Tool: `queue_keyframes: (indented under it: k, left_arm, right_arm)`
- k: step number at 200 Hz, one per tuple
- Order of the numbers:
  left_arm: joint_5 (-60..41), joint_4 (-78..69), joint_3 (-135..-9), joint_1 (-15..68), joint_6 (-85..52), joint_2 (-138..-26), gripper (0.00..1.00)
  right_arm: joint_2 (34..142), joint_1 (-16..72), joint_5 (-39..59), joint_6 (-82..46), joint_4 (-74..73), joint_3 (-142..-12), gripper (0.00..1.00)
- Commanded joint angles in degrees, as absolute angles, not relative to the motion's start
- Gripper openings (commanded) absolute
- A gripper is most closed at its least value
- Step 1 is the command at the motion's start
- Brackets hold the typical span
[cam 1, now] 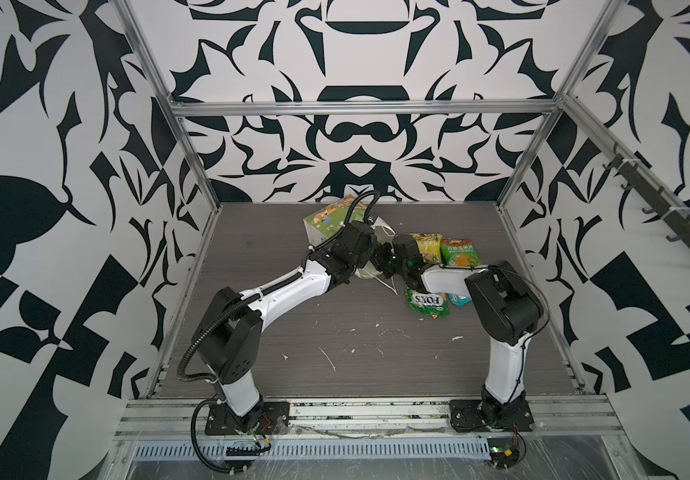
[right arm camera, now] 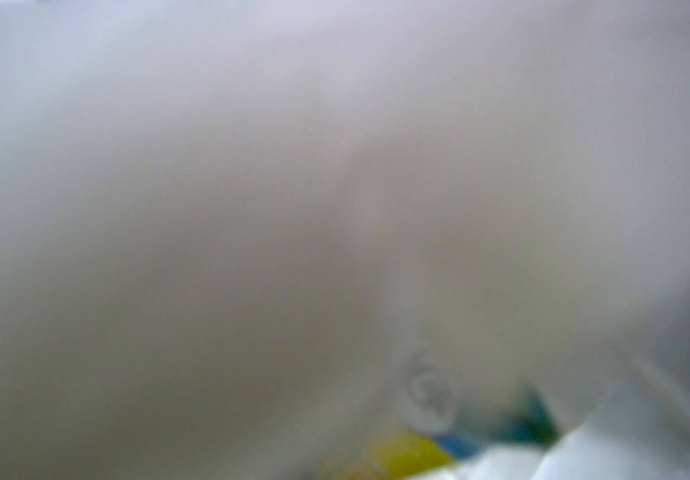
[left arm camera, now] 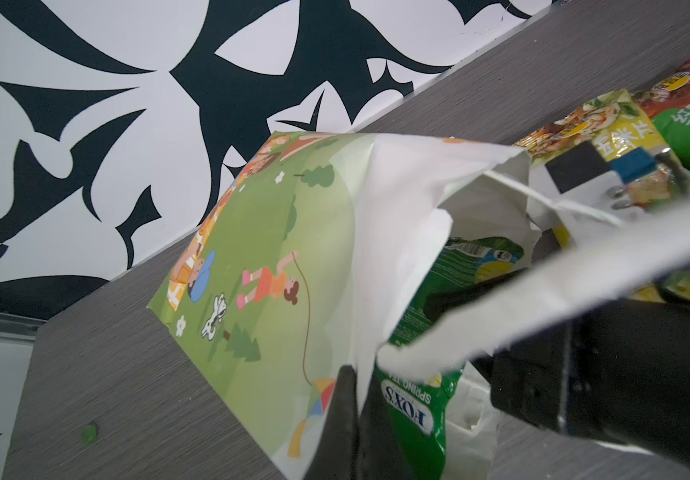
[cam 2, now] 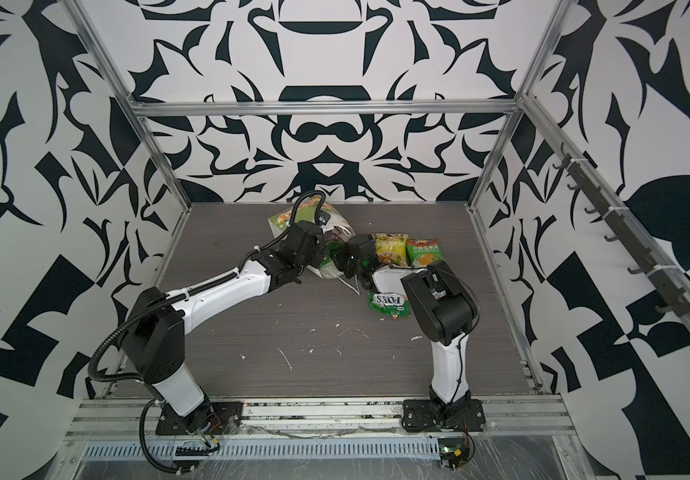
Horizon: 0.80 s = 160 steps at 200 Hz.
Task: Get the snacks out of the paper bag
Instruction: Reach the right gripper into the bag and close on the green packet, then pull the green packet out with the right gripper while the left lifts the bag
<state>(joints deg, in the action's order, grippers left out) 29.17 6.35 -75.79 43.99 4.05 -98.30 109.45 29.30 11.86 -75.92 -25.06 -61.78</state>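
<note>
1. Black-and-white patterned walls (cam 1: pixel 64 208) on three sides. The grey wood-grain worktop (cam 1: pixel 293 332) is flecked with white scraps toward the front.
2. Rear, left of centre: the paper bag (cam 1: pixel 326 218) lies on its side with its green picture face up. Its long axis runs from the back wall toward the front and right. The bottom is to the rear and the mouth faces the right arm.
3. At the rim of the mouth, the left gripper (left arm camera: pixel 358 432) is clamped tight on the white paper edge.
4. Inside the mouth lies a green packet (left arm camera: pixel 414 411) marked FOX'S, its printed end at the rim. More green wrapper shows deeper in.
5. Just beside it, the right gripper (cam 1: pixel 378 262) reaches leftward into the mouth, closed right down.
   - Its tips are hidden under a loose white flap (left arm camera: pixel 543 291), and the right wrist view is a white blur.
   - I cannot tell whether it pinches a packet or only paper.
6. Judgement: the coming move is a draw-out along the bag's axis, toward the front and right. The right arm is nearer and the left arm anchors the bag.
7. Right of the bag, already out on the worktop:
   - A yellow packet (cam 1: pixel 428 245) and a red-topped green packet (cam 1: pixel 457 251) lie side by side, touching.
   - Nearer the front lie a second FOX'S packet (cam 1: pixel 426 303) and a teal packet (cam 1: pixel 459 299), the teal one partly under the right arm.
</note>
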Motion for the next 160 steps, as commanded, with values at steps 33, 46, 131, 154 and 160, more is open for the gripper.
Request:
queue_keyframes:
  k: [33,46,131,154,160]
  left_arm:
    - [29.9,8.5,-76.5,42.0,1.2,-95.8,0.0]
    - [29.4,8.5,-76.2,41.3,1.1,-95.2,0.0]
    - [22.8,11.0,-76.4,36.3,-1.2,-89.9,0.0]
    - [19.2,12.9,-76.7,34.3,-3.0,-88.1,0.0]
    - [18.8,13.2,-76.7,34.0,-3.1,-87.6,0.0]
  right_arm:
    - [87.8,30.1,11.5,-62.2,-14.6,-56.9,0.0]
    - [82.9,30.1,11.4,-59.2,-10.9,-56.1,0.0]
    - [66.0,28.4,16.7,-41.5,3.9,-58.0,0.0]
    - [63.0,26.4,17.4,-38.9,7.6,-58.6,0.0]
    - [62.5,25.4,18.2,-38.7,8.1,-58.6,0.0]
